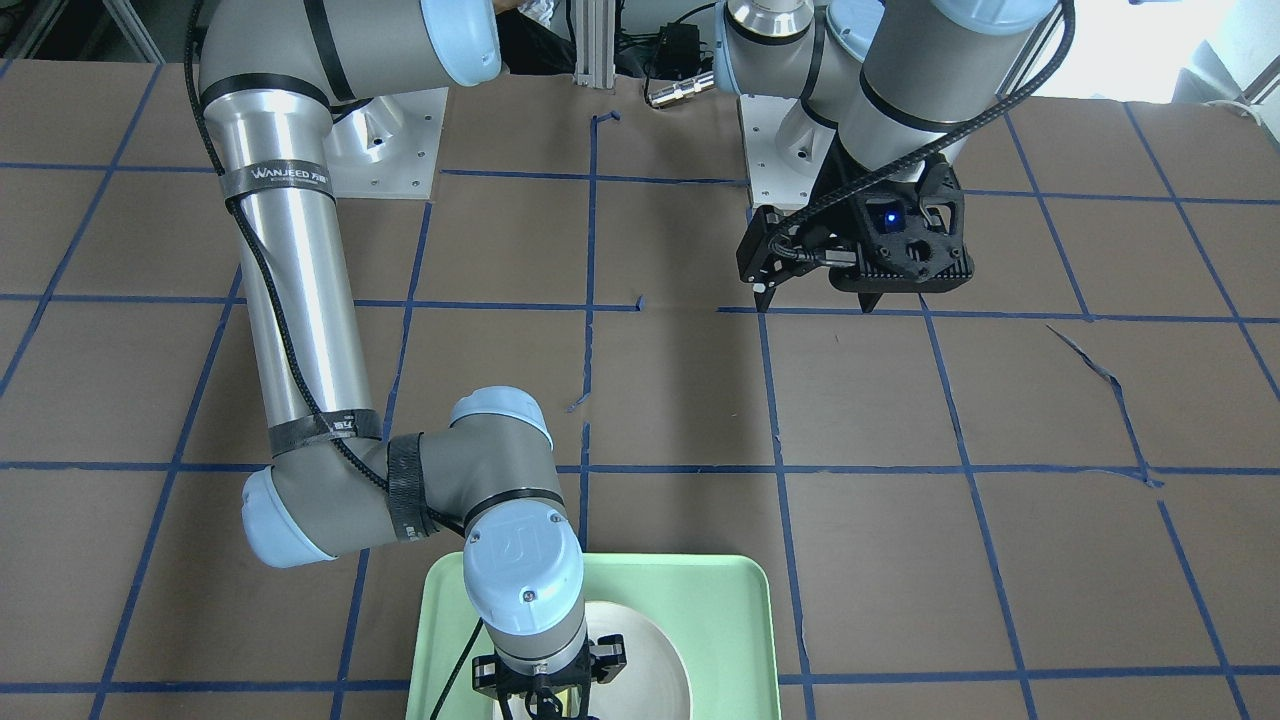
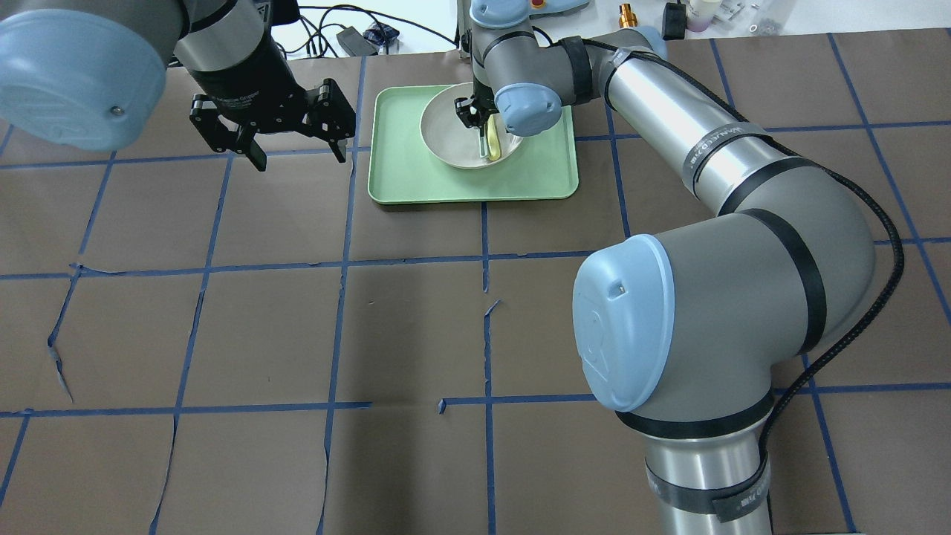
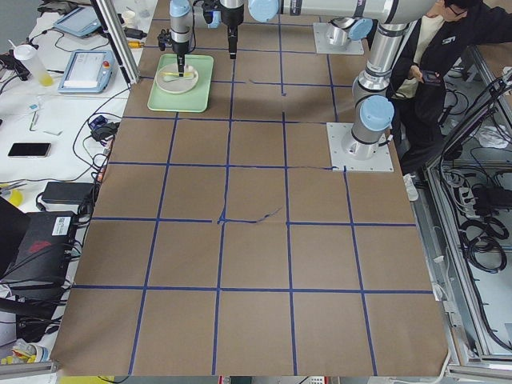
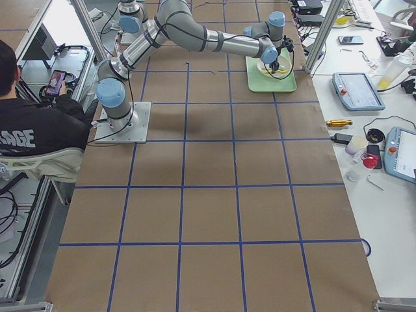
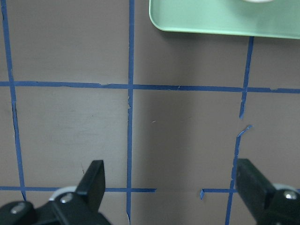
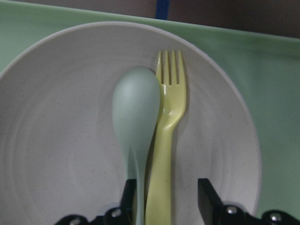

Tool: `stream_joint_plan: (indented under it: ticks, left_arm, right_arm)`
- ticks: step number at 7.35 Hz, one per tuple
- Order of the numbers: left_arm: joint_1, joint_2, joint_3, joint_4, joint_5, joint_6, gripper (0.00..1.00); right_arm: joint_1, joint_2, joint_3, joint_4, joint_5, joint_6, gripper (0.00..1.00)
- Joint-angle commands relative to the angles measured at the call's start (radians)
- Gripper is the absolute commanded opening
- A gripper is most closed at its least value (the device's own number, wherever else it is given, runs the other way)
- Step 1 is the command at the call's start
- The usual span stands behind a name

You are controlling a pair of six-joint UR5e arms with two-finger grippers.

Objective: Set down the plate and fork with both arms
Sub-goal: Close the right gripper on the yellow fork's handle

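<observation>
The off-white plate (image 2: 446,134) sits in the mint-green tray (image 2: 401,178). In the right wrist view the pale-yellow fork (image 6: 164,140) lies in the plate (image 6: 61,140) beside a grey-green spoon (image 6: 136,108), handles toward me. My right gripper (image 6: 166,187) is open low over the plate, its fingers straddling both handles; it also shows in the overhead view (image 2: 475,122). My left gripper (image 2: 301,160) is open and empty above the bare table on the near side of the tray, as its wrist view (image 5: 171,180) shows.
The table is brown paper with a grid of blue tape. The tray stands near the table's far edge in the overhead view. Cables and small items lie beyond that edge. A person sits by the robot's base in the side views.
</observation>
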Motion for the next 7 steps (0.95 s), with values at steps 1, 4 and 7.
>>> stream_joint_plan:
  ticks: [1,4,7]
  left_arm:
    - [0.000,0.001,-0.001,0.006,0.000,0.000,1.00]
    - [0.000,0.000,-0.001,0.009,0.000,0.001,1.00]
    - [0.006,-0.002,-0.003,0.009,-0.002,0.001,1.00]
  right_arm:
    - [-0.005,0.002,0.004,0.000,-0.001,-0.013,0.54]
    - [-0.012,0.005,0.019,0.000,0.003,-0.012,0.52]
    - [-0.012,-0.002,0.017,0.002,0.014,0.002,0.52]
